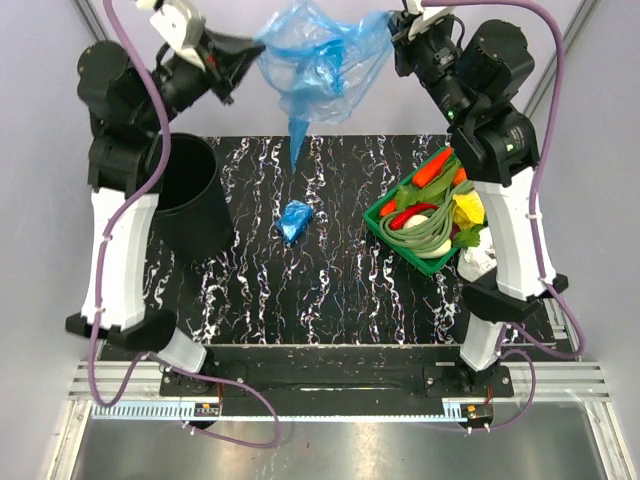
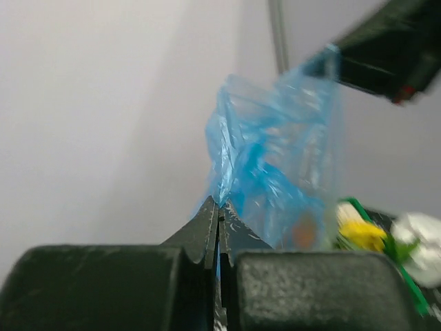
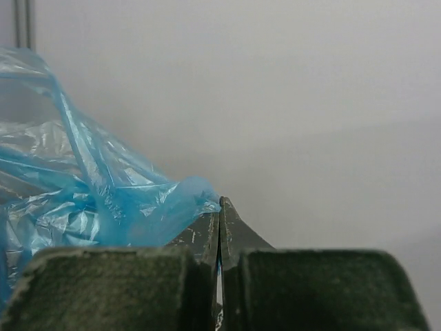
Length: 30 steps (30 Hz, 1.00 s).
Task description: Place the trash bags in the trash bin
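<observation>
A blue translucent trash bag (image 1: 320, 65) hangs spread out in the air above the far edge of the mat, its tail pointing down. My left gripper (image 1: 256, 48) is shut on the bag's left edge (image 2: 222, 176). On the right side my right gripper (image 1: 392, 30) is shut on the other edge (image 3: 200, 193). A second trash bag (image 1: 296, 221), wadded up, lies on the mat near its middle. The black trash bin (image 1: 190, 190) stands upright at the mat's left side, below my left arm.
A green tray (image 1: 385, 228) holding vegetables sits at the mat's right edge. A white wrinkly plastic lump (image 1: 478, 262) lies beside it, by the right arm. The black marbled mat (image 1: 300, 300) covers the table.
</observation>
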Motion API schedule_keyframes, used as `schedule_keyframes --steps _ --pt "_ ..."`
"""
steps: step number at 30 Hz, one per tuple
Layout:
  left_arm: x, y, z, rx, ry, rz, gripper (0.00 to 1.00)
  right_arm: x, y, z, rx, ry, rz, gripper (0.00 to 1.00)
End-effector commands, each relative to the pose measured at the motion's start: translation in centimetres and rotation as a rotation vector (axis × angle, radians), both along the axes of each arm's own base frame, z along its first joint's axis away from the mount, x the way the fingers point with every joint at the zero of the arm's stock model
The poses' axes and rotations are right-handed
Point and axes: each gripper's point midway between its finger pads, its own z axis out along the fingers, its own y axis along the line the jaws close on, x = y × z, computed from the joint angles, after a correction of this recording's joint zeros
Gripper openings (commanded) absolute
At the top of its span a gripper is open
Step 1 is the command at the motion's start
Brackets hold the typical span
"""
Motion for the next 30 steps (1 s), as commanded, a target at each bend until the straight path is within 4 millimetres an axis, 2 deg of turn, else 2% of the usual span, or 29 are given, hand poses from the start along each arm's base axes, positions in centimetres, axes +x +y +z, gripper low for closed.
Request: schedule_keyframes --steps 1,2,4,6,7,8,9,11,12,14,15,16,18,20,22,23,24,25,27,29,30 --pt "-5.9 -3.2 -6.6 0.22 -0.001 -0.201 0.0 -1.1 1.7 -6.7 -0.099 0.211 0.122 0.0" --pt "-5.8 -3.8 -11.7 0.306 0.077 -0.208 0.0 -1.5 2.5 -10.9 -0.139 0.316 0.166 0.0" --pt "-6.3 -4.6 -24.2 0.466 0.267 -0.257 0.0 -2.0 3.8 -23.8 -0.269 0.588 0.232 0.0" --pt "-7.4 -4.2 -34.9 0.598 0.436 -0.301 0.0 -3.6 3.2 -34.4 -0.368 0.773 0.249 0.0" --pt "-8.2 -3.9 -38.8 0.646 0.503 -0.313 0.0 -4.7 2.6 -37.9 -0.398 0.834 0.255 0.0" --pt "-9.2 -3.5 -41.9 0.684 0.559 -0.342 0.0 -6.0 2.0 -41.2 -0.429 0.896 0.267 0.0" --pt "-10.3 -3.2 -44.0 0.72 0.609 -0.368 0.0 -7.1 1.7 -43.2 -0.435 0.939 0.282 0.0" --pt "-10.5 -2.8 -44.9 0.746 0.65 -0.367 0.0 -8.0 1.3 -44.2 -0.433 0.966 0.281 0.0" --pt "-10.3 -2.7 -44.4 0.751 0.643 -0.359 0.0 -7.8 1.0 -43.7 -0.432 0.952 0.262 0.0" --pt "-8.7 -3.0 -41.5 0.717 0.584 -0.318 0.0 -6.1 1.0 -40.8 -0.42 0.881 0.214 0.0" --pt "-7.5 -3.4 -39.0 0.675 0.536 -0.29 0.0 -5.1 1.1 -39.0 -0.412 0.839 0.192 0.0" --pt "-6.5 -3.8 -36.3 0.626 0.501 -0.264 0.0 -3.6 1.3 -35.7 -0.389 0.766 0.166 0.0" --pt "-4.4 -4.2 -30.4 0.537 0.407 -0.205 0.0 -1.4 1.4 -30.5 -0.363 0.652 0.11 0.0" --pt "-2.6 -4.3 -23.6 0.425 0.31 -0.143 0.0 0.9 1.0 -24.6 -0.324 0.525 0.028 0.0" --pt "-1.6 -3.9 -16.1 0.294 0.199 -0.09 0.0 2.2 0.0 -17.5 -0.259 0.38 -0.056 0.0" --pt "-1.6 -3.6 -12.9 0.235 0.149 -0.063 0.0 2.6 -0.4 -14.8 -0.228 0.326 -0.079 0.0" --pt "-1.9 -3.1 -9.9 0.19 0.094 -0.043 0.0 2.3 -1.1 -11.1 -0.178 0.255 -0.103 0.0" --pt "-2.4 -2.7 -7.5 0.162 0.049 -0.027 0.0 2.0 -1.5 -8.6 -0.141 0.207 -0.112 0.0" --pt "-3.7 -1.8 -2.7 0.114 -0.04 -0.005 0.0 0.1 -2.6 -3.1 -0.067 0.089 -0.112 0.0" --pt "-6.2 -1.7 -0.3 0.12 -0.12 -0.05 0.0 -1.9 -3.2 0.0 -0.025 0.017 -0.078 0.0" --pt "-7.7 -2.2 -0.2 0.14 -0.137 -0.114 0.0 -3.1 -3.4 0.6 -0.019 0.011 -0.048 0.0"
